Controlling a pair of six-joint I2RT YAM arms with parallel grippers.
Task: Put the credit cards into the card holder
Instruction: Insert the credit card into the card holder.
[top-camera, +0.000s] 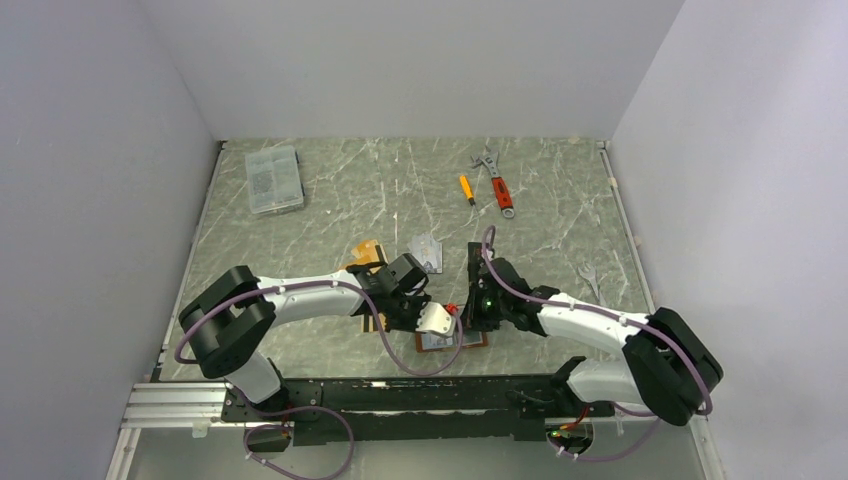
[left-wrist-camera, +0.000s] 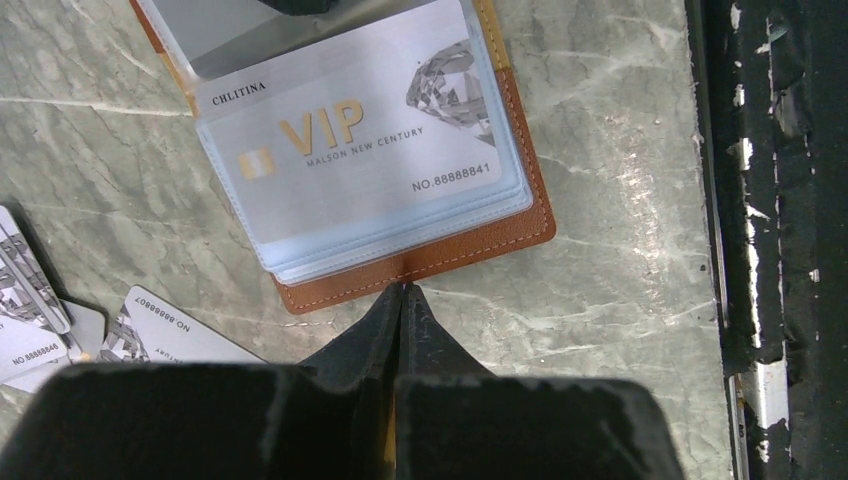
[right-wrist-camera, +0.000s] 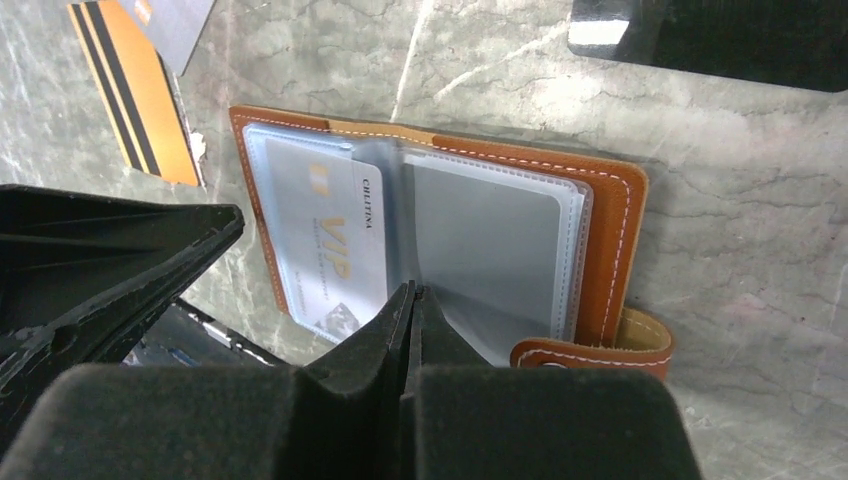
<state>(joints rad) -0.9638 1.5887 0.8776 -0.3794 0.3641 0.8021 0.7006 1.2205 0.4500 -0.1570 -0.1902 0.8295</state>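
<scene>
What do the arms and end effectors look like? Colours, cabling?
The left arm and right arm have white links, black joint housings and external purple cables. The left end effector and right end effector have black wedge-shaped fingers tapering to thin tips. A green light glows on the right wrist.

Card holder (right-wrist-camera: 625, 215): tan-brown leather, pale stitching, clear sleeves
Sleeved card (left-wrist-camera: 350, 150): silver-grey, gold VIP lettering, grey diamond print, dark number
Loose cards (left-wrist-camera: 165, 335): silver-grey, diamond print, dark numbers
Striped card (right-wrist-camera: 130, 100): orange, two black stripes
Table (left-wrist-camera: 620, 200): grey-green marble pattern, white veins
Wrench (top-camera: 500, 190): red handle, silver head
Screwdriver (top-camera: 466, 188): orange-yellow
</scene>
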